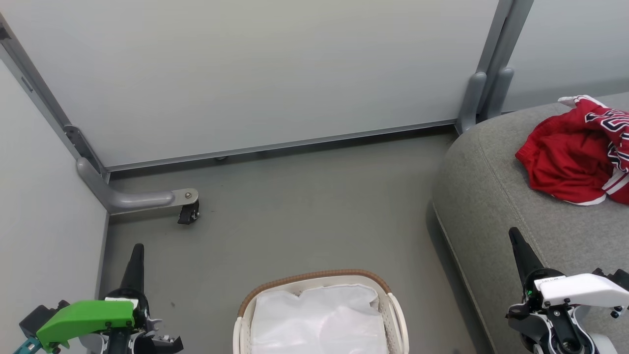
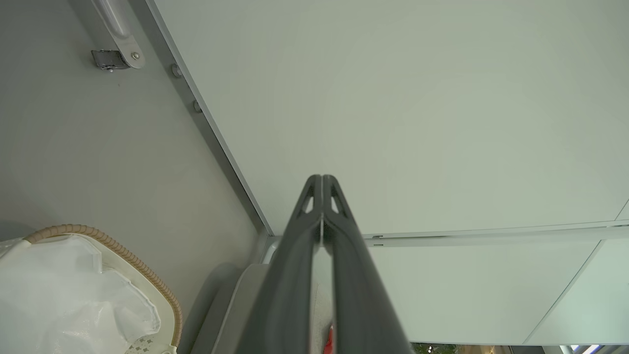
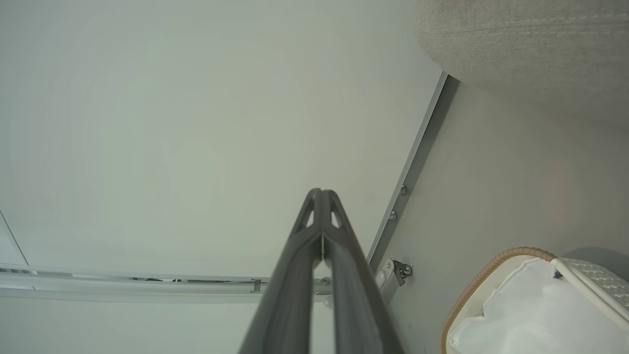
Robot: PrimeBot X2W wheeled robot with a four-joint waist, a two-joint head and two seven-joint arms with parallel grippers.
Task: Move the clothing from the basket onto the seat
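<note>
Basket [image 1: 314, 276]: small, oval, white perforated plastic, tan woven rim; stands on grey floor [image 1: 295, 206]; holds white fabric liner [image 1: 319, 319].
Clothing [image 1: 572, 157]: crumpled red jersey and shorts, white trim; lies on large light-grey upholstered seat [image 1: 491, 196], right of and beyond basket.
Left gripper [image 1: 138, 248]: left of basket; fingers pressed together, empty.
Right gripper [image 1: 514, 232]: right of basket; fingers pressed together, empty.

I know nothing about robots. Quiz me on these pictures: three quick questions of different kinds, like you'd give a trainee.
1. True or false: the red clothing lies in the basket.
2. What shows inside the basket? A) red shorts B) a white liner C) a shoe
3. Fill in: the left hand and the right hand are both ____.
Key: 1 false, the clothing lies on the grey seat. 2 B. 3 shut.
</note>
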